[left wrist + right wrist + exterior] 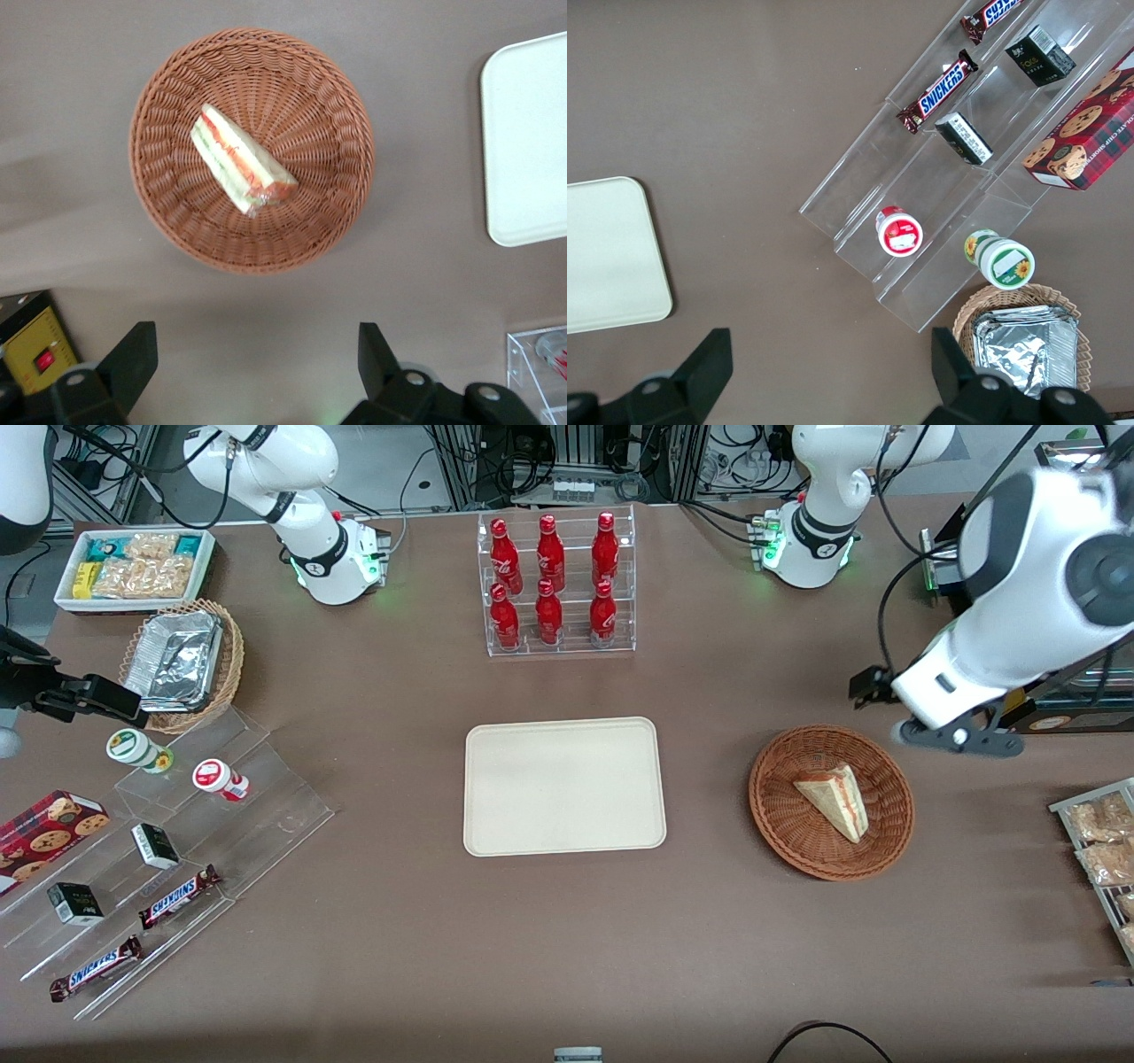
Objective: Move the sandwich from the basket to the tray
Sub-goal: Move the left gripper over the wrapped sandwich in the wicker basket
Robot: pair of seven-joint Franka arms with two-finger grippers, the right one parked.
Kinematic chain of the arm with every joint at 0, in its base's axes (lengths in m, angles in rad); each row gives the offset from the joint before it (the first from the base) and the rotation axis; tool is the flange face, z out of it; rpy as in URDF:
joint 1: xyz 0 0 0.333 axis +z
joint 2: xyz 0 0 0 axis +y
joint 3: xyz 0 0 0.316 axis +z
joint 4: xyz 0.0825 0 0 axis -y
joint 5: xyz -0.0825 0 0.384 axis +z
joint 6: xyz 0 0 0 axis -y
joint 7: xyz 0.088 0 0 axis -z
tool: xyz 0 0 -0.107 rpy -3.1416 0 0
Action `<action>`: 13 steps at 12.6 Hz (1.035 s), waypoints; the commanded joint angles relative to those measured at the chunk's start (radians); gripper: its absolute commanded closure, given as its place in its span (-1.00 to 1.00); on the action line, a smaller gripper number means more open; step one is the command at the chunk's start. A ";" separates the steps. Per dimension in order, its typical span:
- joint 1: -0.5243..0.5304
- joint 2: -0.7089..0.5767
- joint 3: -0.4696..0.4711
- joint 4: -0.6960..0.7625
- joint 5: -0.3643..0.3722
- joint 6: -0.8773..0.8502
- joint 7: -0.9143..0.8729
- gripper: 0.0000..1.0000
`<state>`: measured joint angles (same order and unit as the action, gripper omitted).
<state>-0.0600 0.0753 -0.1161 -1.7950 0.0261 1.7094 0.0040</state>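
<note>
The sandwich (835, 800) (242, 162), a pale wedge with red and green filling, lies in the round reddish-brown basket (780, 815) (337, 190) toward the working arm's end of the table. The cream tray (564, 786) (527, 133) lies flat and bare at the table's middle, beside the basket. My gripper (873, 688) (255, 359) hangs above the table, just farther from the front camera than the basket and well above it. Its fingers (133, 354) stand wide apart, open, with nothing between them.
A clear rack of red bottles (556, 584) stands farther back than the tray. Toward the parked arm's end are a tan basket with foil containers (182, 660), a white bin of snacks (133, 567) and clear steps holding candy bars (177, 895). Snack packets (1103, 841) lie near the basket.
</note>
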 commanded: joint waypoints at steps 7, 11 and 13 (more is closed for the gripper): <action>0.000 0.167 0.012 -0.082 0.011 0.260 0.010 -1.00; 0.002 0.146 0.015 -0.119 0.009 0.288 -0.172 -1.00; 0.000 0.137 0.015 -0.148 0.009 0.317 -0.338 -1.00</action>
<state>-0.0577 0.2512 -0.1012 -1.8868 0.0281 1.9812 -0.2033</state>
